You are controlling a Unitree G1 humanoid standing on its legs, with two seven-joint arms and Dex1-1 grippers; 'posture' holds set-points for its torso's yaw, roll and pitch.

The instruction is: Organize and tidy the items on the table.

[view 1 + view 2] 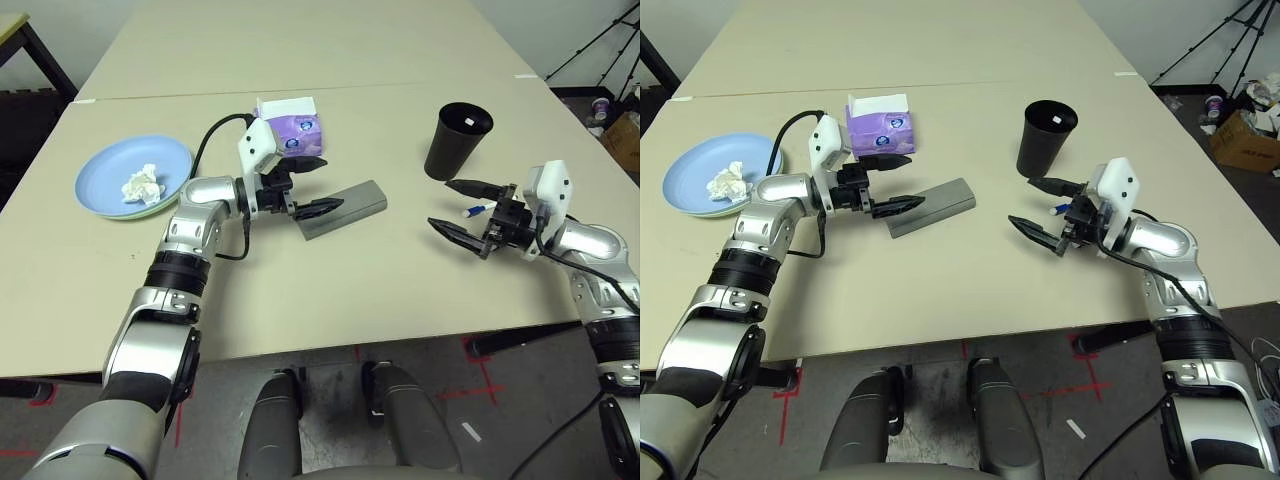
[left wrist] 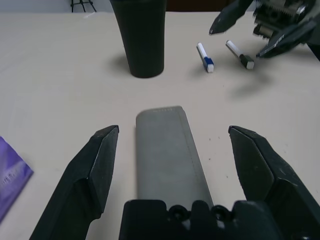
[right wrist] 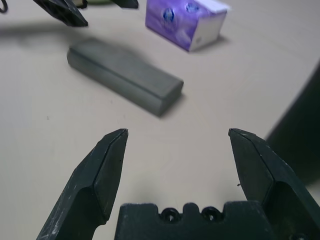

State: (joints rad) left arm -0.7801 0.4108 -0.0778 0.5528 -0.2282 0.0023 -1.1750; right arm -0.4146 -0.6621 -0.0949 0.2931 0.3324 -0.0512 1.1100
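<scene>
— Where's the case (image 1: 342, 209) sitting; and which arm has it?

— Mid-table (image 1: 330, 290), lying flat; the left gripper (image 1: 306, 185) is right over its near end, jaws spread wide on either side, holding nothing; from its wrist view the case runs straight out between the fingers (image 2: 95, 165), long axis in line with the gripper.

— And the right one?

— The right gripper (image 1: 1040, 208) hangs well apart from the case, off by the cup (image 1: 1047, 137); fully open too, empty; the two pens (image 2: 205, 56) lie just beside it on the table.

— So who goes next?

— I'd say the left for the case, since it already straddles it; the right is nearer the pens; the tissue (image 1: 141, 186) lies on the plates (image 1: 100, 175) at the far left.
</scene>
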